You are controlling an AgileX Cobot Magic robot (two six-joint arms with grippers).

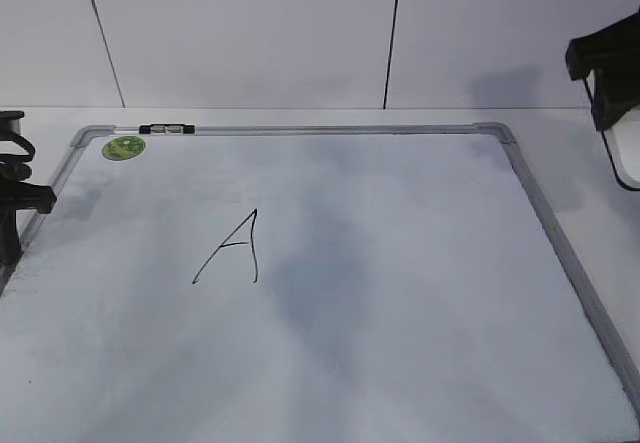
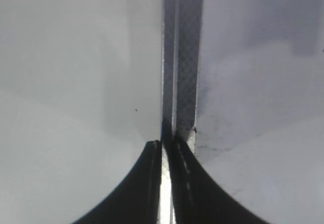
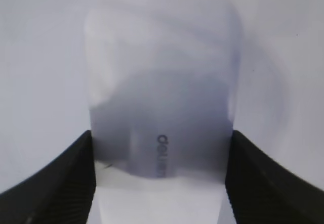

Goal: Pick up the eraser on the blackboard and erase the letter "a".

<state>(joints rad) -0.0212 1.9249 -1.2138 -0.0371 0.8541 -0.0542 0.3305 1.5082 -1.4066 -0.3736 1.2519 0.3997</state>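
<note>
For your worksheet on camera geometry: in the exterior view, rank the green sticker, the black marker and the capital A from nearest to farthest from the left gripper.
1. Green sticker, board's top-left corner, nearest the left gripper.
2. Black marker, on the top frame.
3. Capital A, mid-board.

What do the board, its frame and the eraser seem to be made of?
Board: looks like a smooth, glossy white dry-erase sheet; it shows soft shadows and thin marker ink.
Frame: probably metal, silver-grey with a dull sheen; the left wrist view shows a fine cross-hatched texture on it.
Eraser: seems white moulded plastic, with rounded corners and small grey printed lettering. Its underside is hidden.
</note>
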